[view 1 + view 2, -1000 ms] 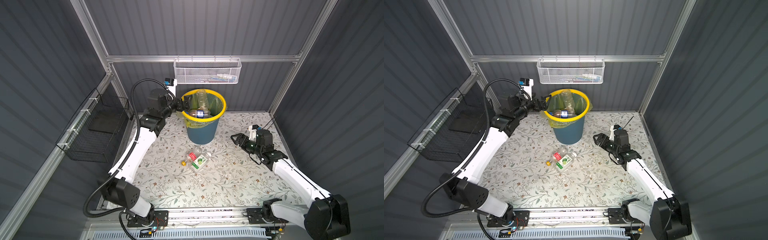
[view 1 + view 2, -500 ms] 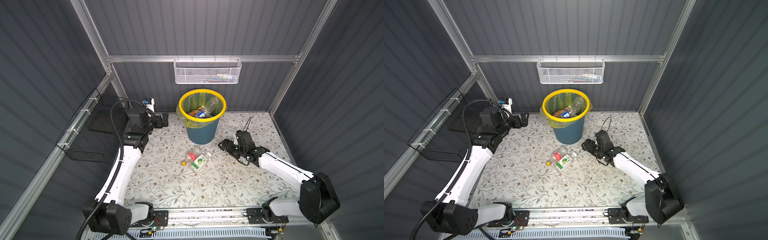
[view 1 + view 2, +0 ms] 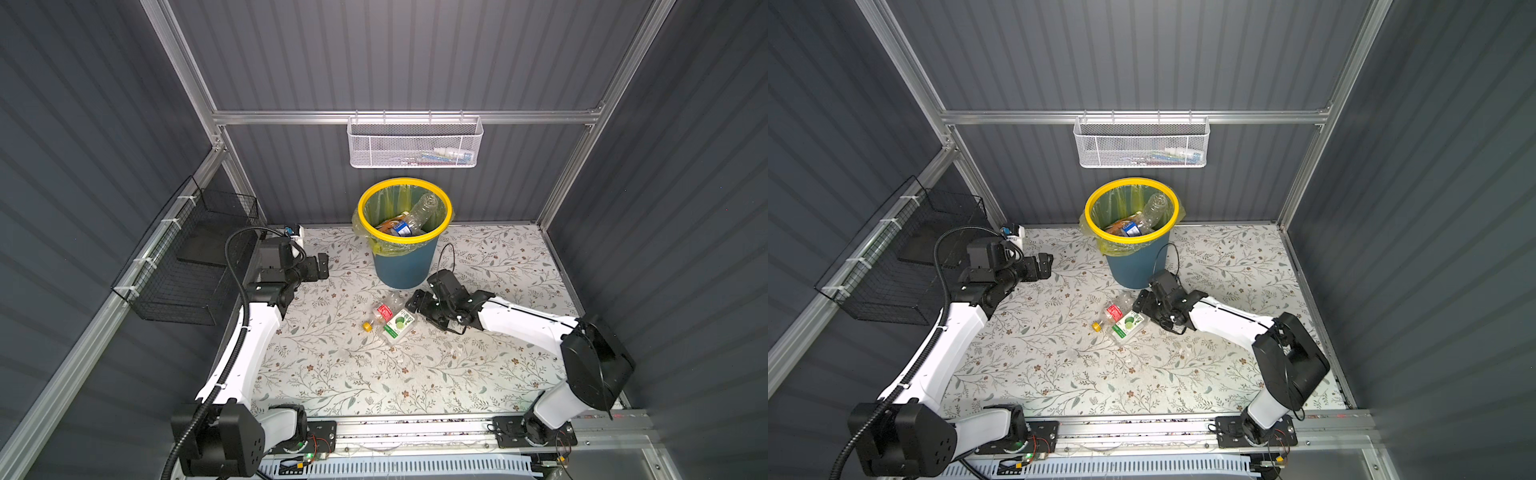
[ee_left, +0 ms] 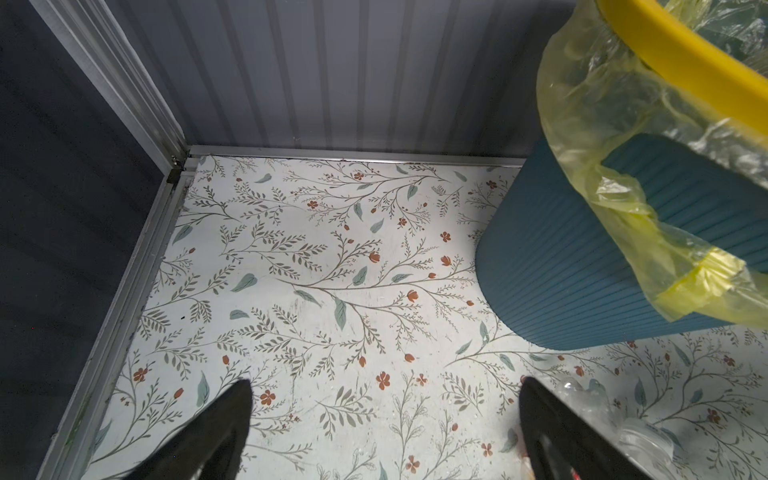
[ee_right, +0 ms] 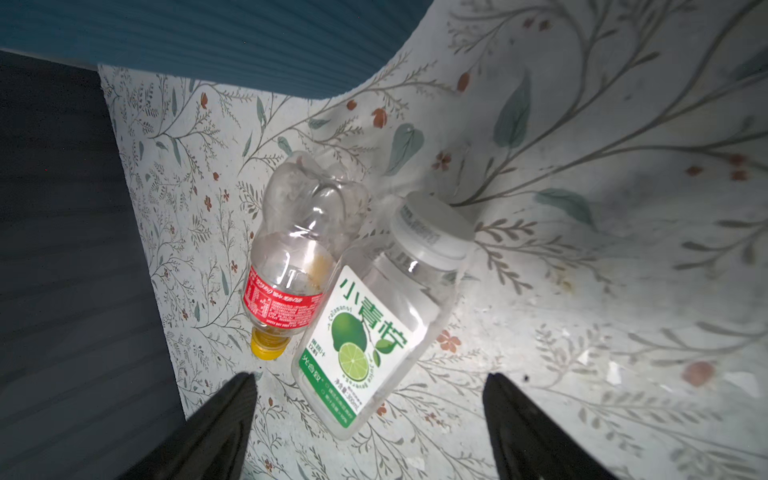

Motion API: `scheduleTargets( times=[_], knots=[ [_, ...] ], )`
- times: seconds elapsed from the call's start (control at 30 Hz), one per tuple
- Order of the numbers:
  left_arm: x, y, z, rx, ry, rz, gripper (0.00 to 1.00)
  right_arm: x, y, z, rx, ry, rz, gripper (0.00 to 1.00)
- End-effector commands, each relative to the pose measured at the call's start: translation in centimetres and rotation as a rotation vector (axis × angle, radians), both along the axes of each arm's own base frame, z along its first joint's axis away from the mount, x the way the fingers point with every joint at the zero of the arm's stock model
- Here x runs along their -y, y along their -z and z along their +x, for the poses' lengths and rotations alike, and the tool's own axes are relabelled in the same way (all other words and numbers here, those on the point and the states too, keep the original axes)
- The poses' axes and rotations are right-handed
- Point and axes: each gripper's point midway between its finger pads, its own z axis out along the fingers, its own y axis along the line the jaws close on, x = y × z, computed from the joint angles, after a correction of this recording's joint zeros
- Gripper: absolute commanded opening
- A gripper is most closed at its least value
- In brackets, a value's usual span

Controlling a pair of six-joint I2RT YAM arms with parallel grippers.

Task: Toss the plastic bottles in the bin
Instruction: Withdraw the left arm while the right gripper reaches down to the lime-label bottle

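Two plastic bottles lie side by side on the floral floor in front of the bin (image 3: 401, 266). One is clear with a red label and yellow cap (image 3: 380, 312) (image 5: 286, 266). The other is squarish with a green-white lime label (image 3: 399, 326) (image 5: 374, 316). My right gripper (image 3: 415, 305) (image 5: 369, 375) is open, and the lime bottle's cap end lies near its fingers, untouched. My left gripper (image 3: 322, 266) (image 4: 384, 382) hangs open and empty over the floor left of the bin (image 4: 582, 270). Several bottles (image 3: 419, 216) lie inside the yellow-rimmed bin.
A white mesh basket (image 3: 415, 143) hangs on the back wall above the bin. A black wire basket (image 3: 187, 266) hangs on the left wall beside my left arm. The right arm's cable (image 3: 446, 257) loops close to the bin's side.
My left arm drew back from the bin's rim to the left and down; a clear bottle now leans inside the bin. My right gripper moved left to the two floor bottles and opened wider.
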Motion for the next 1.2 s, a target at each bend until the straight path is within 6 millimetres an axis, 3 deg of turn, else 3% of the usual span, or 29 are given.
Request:
scheduleTargets(
  times=[0.0, 0.17, 0.37, 0.73, 0.97, 1.17],
  knots=[
    [0.6, -0.4, 0.0, 0.015, 0.034, -0.02, 1.0, -1.0, 1.3, -0.6, -0.079, 0.019, -0.022, 0.87],
    [0.7, -0.1, -0.1, 0.011, 0.041, -0.026, 1.0, -2.6, 2.4, -1.2, -0.14, -0.001, -0.048, 0.88],
    [0.7, -0.3, -0.2, 0.015, 0.044, -0.031, 1.0, -2.5, 4.4, -2.0, -0.223, 0.026, -0.079, 0.89],
    [0.8, 0.3, -0.1, -0.003, 0.051, -0.033, 1.0, -2.5, 6.1, -1.6, -0.259, 0.063, -0.108, 0.9],
    [0.7, 0.5, 0.0, -0.011, 0.049, -0.034, 1.0, -1.4, 6.3, -0.9, -0.254, 0.095, -0.12, 0.9],
    [0.7, 0.5, 0.0, -0.011, 0.052, -0.037, 1.0, 2.6, 6.3, -1.0, -0.256, 0.156, -0.167, 0.88]
  ],
)
